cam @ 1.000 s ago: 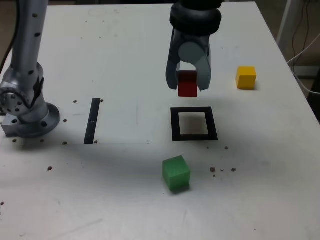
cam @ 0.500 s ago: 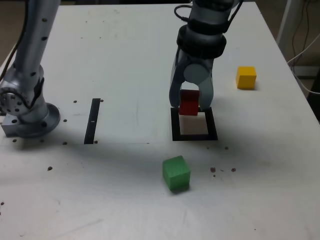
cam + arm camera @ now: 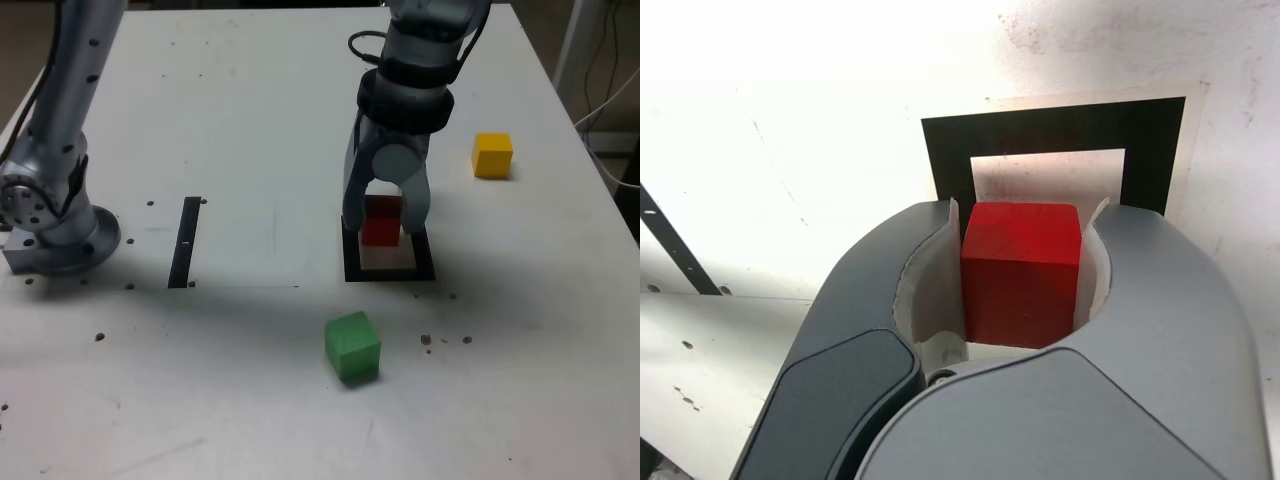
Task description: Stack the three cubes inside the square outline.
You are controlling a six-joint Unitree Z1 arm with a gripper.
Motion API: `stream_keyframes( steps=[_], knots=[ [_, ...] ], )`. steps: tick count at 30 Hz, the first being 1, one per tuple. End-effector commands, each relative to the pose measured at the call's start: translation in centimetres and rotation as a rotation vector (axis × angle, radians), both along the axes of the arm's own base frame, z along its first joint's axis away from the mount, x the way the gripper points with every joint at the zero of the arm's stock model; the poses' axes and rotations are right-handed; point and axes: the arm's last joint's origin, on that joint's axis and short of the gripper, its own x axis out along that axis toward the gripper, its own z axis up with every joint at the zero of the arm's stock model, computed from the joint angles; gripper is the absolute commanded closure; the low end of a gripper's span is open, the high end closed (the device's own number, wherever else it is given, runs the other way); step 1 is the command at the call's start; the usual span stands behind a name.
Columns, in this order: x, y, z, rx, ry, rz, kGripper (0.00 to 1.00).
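Red cube: small solid red block (image 3: 381,220), clamped between the two grey jaws; both side faces pressed against the white inner pads in the wrist view (image 3: 1021,270).
Cube position: over the far part of the square outline in the exterior view; cannot tell whether resting on the surface or just above it.
Gripper: grey two-jaw gripper (image 3: 385,224) pointing down, closed on the red cube, fingers (image 3: 415,208) just short of the far edge of the frame.
Square outline: thick black flat frame with white centre (image 3: 427,261), near middle of the table; near edge and both side strips visible, far edge mostly covered by the jaws. In the wrist view (image 3: 1050,128), frame lies just beyond the cube.
Green cube: solid green block (image 3: 352,347), on the table nearer the camera than the frame, apart from it, slightly toward the exterior view's left.
Yellow cube: solid yellow block (image 3: 492,155), on the table toward the exterior view's right, farther back, well apart from frame and gripper.
Table: white tabletop (image 3: 250,120), dark specks scattered.
Strip: thin black straight strip (image 3: 186,241), on the exterior view's left of the frame, well apart.
Arm base: grey metal base (image 3: 55,225) at the exterior view's left edge.
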Motion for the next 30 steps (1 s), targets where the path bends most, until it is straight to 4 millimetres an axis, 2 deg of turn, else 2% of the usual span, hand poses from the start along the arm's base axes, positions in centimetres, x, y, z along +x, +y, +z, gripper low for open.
stream_keyframes(
  steps=[1,5,7,8,13,15,17,30],
  knots=[
    [0.1,0.1,-0.4,-0.002,0.01,0.005,0.72],
    [0.2,0.1,-0.7,-0.004,0.012,0.006,0.72],
    [0.3,0.1,-0.8,-0.005,0.012,0.006,0.68],
    [0.3,0.1,-0.9,-0.005,0.013,0.005,0.62],
    [0.4,0.1,-1.3,-0.01,0.013,0.001,0.13],
    [0.4,0.2,-1.4,-0.011,0.013,0.0,0.03],
    [0.4,0.2,-1.5,-0.012,0.012,0.0,0.01],
    [-0.4,0.8,-0.9,0.006,0.01,0.004,0.0]
  ],
)
